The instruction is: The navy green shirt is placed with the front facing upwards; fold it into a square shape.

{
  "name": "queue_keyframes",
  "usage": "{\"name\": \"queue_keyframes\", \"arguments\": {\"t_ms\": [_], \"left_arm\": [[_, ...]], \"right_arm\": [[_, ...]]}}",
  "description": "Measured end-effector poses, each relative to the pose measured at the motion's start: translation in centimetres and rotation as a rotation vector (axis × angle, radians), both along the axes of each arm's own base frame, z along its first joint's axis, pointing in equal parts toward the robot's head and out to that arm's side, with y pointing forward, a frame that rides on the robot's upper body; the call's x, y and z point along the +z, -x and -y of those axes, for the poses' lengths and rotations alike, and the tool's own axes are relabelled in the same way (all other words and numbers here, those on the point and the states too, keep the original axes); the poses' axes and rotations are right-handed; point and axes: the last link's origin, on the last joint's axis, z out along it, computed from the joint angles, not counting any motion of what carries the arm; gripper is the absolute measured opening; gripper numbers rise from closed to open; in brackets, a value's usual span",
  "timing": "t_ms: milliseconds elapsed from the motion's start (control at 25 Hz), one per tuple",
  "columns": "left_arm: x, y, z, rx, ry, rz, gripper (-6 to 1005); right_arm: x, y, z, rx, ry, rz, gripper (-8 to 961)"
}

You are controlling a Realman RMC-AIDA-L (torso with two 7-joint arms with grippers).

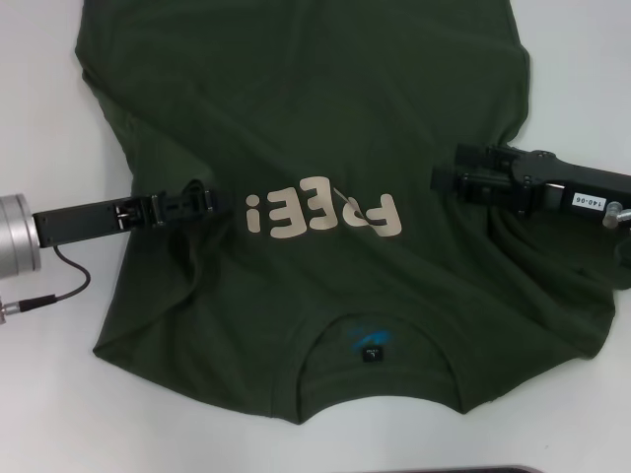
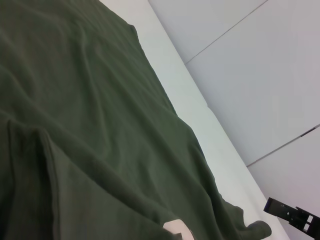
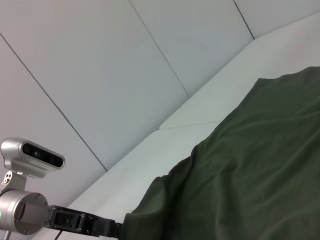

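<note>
Presently the navy green shirt [image 1: 296, 138] lies front-up on the worktop [image 1: 39, 118]; left pincer [image 1: 219, 204] and right pincer [image 1: 439, 180] over it, both open.

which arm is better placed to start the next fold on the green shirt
Roughly even, slightly left. The left gripper sits on the shirt beside the lettering; the right gripper hovers nearer its side edge.
</note>
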Motion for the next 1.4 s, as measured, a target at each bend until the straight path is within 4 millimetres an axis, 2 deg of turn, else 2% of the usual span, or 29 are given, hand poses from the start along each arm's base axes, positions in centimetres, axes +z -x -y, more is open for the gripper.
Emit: {"name": "queue_keyframes", "arguments": {"t_ms": [120,320,560,800,1000,1400], "left_arm": [[-0.2,-0.2,0.0,-0.003,0.006,0.005,471],[-0.8,-0.8,-0.1,-0.014,0.024,0.019,766],[-0.7,-1.1,-0.2,-0.022,0.021,0.034,813],[0.9,-0.5,-0.5,-0.037,-0.086,0.052,860],[2.1,0.3,-0.6,-0.051,-0.166,0.043,847],[1.7,1.5,-0.4,-0.046,-0.206,-0.027,846]], "right_arm": [[0.0,0.0,0.0,0.000,-0.001,0.001,916],[0.0,0.0,0.0,0.002,-0.002,0.001,916],[0.1,0.0,0.0,0.002,-0.003,0.001,916],[0.2,-0.1,-0.1,-0.002,-0.008,-0.001,916],[0.4,-0.1,-0.1,-0.007,-0.013,-0.005,916],[0.7,-0.2,-0.2,-0.013,-0.022,-0.008,916]]}}
